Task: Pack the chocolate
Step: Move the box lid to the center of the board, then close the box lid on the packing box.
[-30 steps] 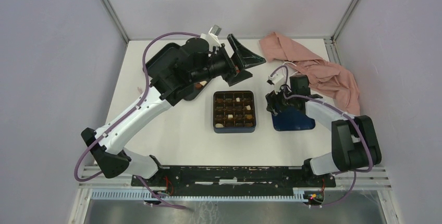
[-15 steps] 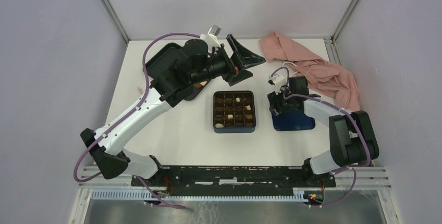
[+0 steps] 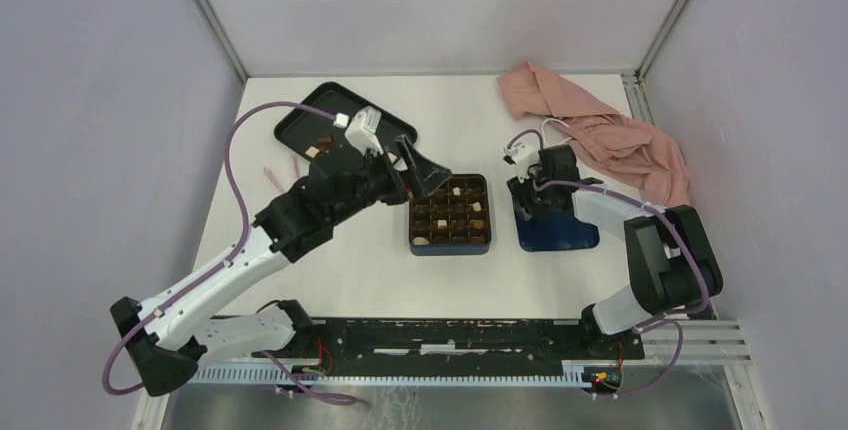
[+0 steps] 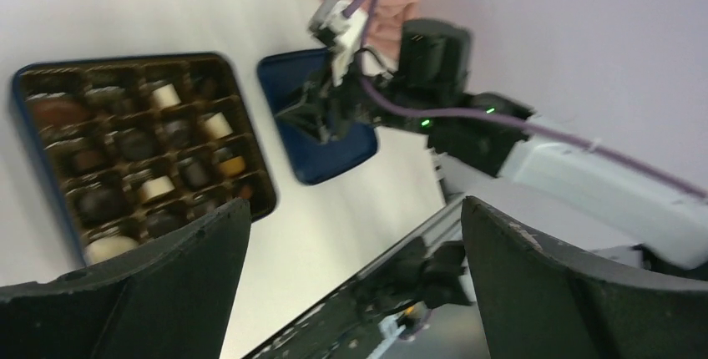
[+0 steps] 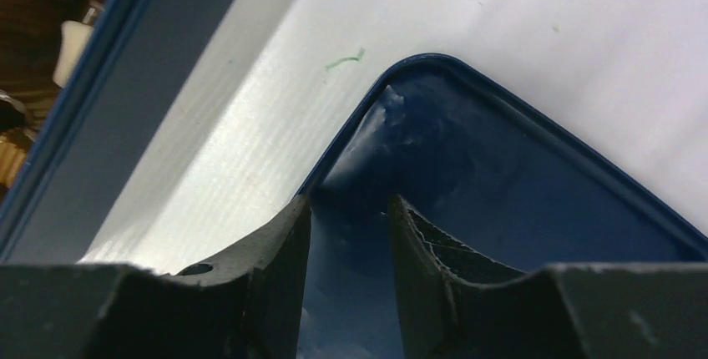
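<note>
Inside the blue box (image 3: pixel 449 248) sit tiny dark, tan and cream chocolate (image 4: pixel 165 95).

The left claw (image 3: pixel 432 175) swung from behind the box (image 3: pixel 450 248) to above its far left corner; the right claw (image 5: pixel 349 209) narrowed.

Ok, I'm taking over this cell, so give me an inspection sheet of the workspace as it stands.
Surface: white table, small pinkish mark beside the tray.
Job's things: chocolates sit in many compartments of the blue box; a few lie on the black tray; blue lid right of the box.
Clutter: pink cloth, back right.
Grippers: left gripper open above the box's far left corner; right gripper at the lid's edge, jaws slightly apart, grip unclear.
Cables: purple cable looping along each arm.
Surroundings: plain walls, metal frame.
</note>
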You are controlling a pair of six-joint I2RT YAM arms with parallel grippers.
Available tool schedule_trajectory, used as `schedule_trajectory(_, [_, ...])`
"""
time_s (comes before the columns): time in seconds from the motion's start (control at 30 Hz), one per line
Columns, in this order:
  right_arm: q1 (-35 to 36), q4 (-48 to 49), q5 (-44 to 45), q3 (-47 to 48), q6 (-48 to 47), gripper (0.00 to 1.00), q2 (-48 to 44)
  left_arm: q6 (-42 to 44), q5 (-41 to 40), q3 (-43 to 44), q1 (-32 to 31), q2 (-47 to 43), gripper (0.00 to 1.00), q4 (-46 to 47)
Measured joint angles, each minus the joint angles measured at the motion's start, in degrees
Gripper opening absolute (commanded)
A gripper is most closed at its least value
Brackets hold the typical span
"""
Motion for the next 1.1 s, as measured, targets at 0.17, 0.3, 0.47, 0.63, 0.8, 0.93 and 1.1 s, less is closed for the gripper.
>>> schedule_trajectory(0.17, [3.3,-0.6,2.2,1.6,-0.3,0.44,1.4,3.4,-3.2,-9.6,0.0,-7.6,1.0,-0.1])
schedule_trajectory(0.3, [4.0,-1.7,3.6,2.3,-0.7,0.48,1.3,4.9,-5.5,-11.7,0.0,-12.0,1.0,0.0])
schedule_trajectory(0.47, [3.9,-2.0,3.5,2.3,-1.0,0.51,-2.5,6.6,-8.6,-14.4,0.0,-15.4,1.0,0.2])
schedule_trajectory(0.63, [4.0,-1.1,-0.8,2.3,0.1,0.49,-3.1,8.2,-11.7,-18.5,0.0,-15.7,1.0,1.0])
schedule_trajectory(0.8, [4.7,-2.1,0.7,3.0,0.0,0.46,1.3,8.8,-13.1,-22.1,0.0,-16.8,1.0,3.3])
schedule_trajectory(0.93, [6.2,-2.1,3.5,3.0,-0.7,0.4,1.7,8.8,-13.8,-24.7,0.0,-18.9,1.0,4.8])
schedule_trajectory(1.1, [8.3,-2.6,7.6,3.8,-2.6,0.36,1.9,8.8,-15.2,-25.5,0.0,-20.5,1.0,4.9])
